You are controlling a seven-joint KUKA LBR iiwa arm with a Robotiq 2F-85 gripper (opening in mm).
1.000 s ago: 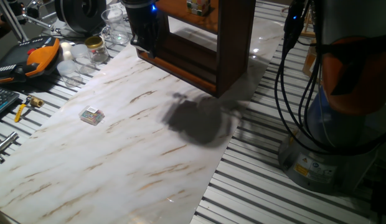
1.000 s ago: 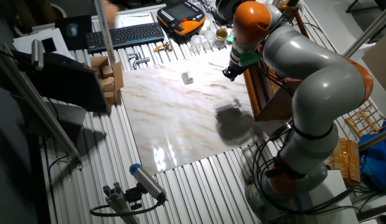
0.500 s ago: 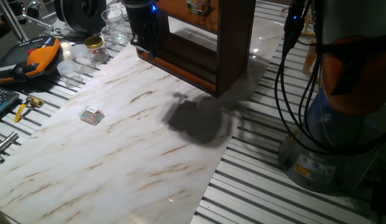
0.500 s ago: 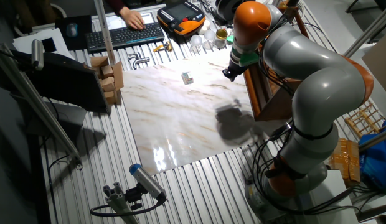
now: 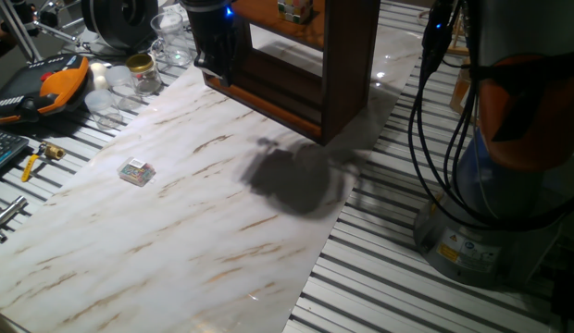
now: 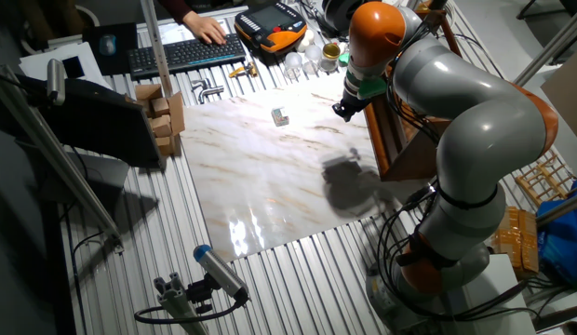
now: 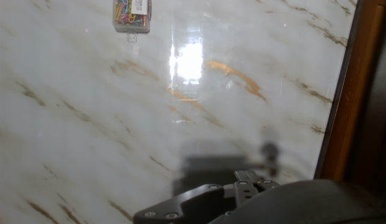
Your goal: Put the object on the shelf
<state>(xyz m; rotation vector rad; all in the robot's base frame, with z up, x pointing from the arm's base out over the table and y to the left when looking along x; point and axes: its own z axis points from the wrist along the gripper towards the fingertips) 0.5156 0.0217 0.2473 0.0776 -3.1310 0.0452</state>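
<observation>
The jaws hang well above the counter [image 5: 176, 240] at the shelf's front corner. They are fully together, and the hand view shows only dark housing at its bottom edge and nothing held there. A clear box of clips [image 5: 136, 171] lies well apart at 7 o'clock from them in one fixed view and is not the task's thing. The shelf [image 5: 347, 83] stands just beside the jaws. The cube [image 5: 293, 9] appears to sit already on its orange board, at 2 o'clock from the jaws and higher. What remains is probably backing off: lift straight, drift toward 7 o'clock, and avoid brushing the frame.
</observation>
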